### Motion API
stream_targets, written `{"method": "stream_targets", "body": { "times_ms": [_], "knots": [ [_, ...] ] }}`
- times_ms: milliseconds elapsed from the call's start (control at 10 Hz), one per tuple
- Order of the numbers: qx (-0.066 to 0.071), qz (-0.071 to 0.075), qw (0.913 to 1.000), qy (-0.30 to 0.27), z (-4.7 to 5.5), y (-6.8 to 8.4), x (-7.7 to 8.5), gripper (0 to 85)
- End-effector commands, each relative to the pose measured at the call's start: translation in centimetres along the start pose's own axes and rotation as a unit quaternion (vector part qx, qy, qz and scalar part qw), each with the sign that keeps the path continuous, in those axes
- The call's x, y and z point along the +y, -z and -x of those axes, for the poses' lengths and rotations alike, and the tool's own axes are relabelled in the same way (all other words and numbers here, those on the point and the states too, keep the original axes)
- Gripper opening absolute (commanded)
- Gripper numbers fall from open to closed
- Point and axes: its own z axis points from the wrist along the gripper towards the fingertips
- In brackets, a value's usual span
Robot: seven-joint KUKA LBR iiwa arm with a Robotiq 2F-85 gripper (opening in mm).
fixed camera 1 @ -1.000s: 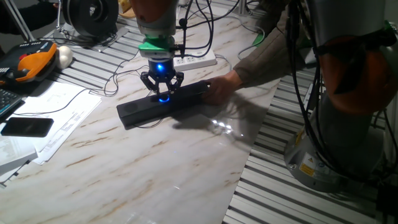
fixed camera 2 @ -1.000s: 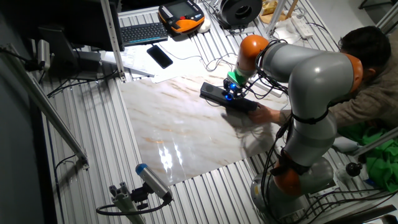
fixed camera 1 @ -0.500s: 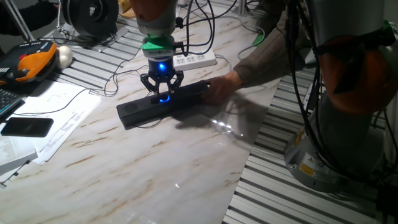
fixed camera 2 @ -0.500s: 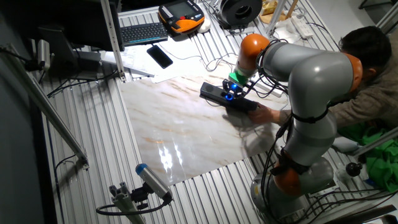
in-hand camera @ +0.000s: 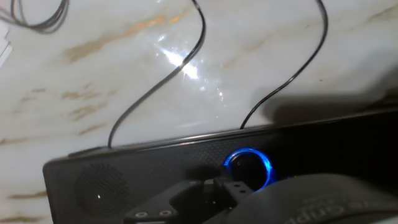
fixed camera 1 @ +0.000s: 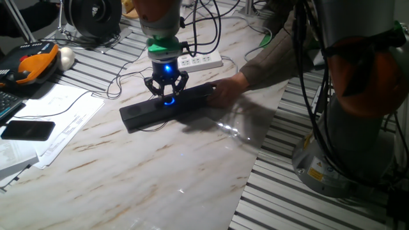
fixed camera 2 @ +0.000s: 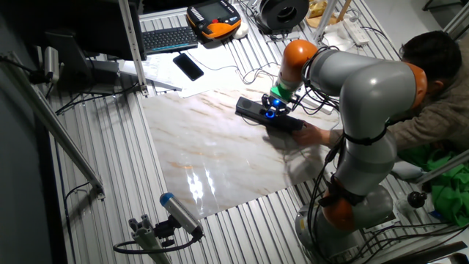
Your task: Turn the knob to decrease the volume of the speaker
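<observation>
Arm upright over speaker (fixed camera 1: 144, 113), fingers (fixed camera 1: 155, 87) closed around glowing knob (fixed camera 1: 169, 99).

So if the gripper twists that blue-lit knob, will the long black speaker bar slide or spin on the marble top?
Probably, if left free. The long slim black speaker bar lies flat on glossy marble-look table, which looks slippery. A person's hand presses one end, likely stopping it swivelling. Its low shape looks unlikely to tip under the gripper.

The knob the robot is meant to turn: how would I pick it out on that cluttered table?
Find the marble-patterned table, then the long black speaker lying across it under the robot's gripper. The knob sits midway along the bar's top. It alone is round and ringed with glowing blue light.
</observation>
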Motion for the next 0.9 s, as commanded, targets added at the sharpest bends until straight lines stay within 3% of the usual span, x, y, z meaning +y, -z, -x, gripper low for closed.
{"method": "stream_targets", "body": {
  "times_ms": [0, 800],
  "knots": [
    [0.001, 0.0, 0.9998, 0.021, 0.02, 0.01, 0.03, 0.0],
    [-0.008, -0.005, 0.994, 0.109, -0.01, 0.11, 0.05, 0.0]
  ]
}}
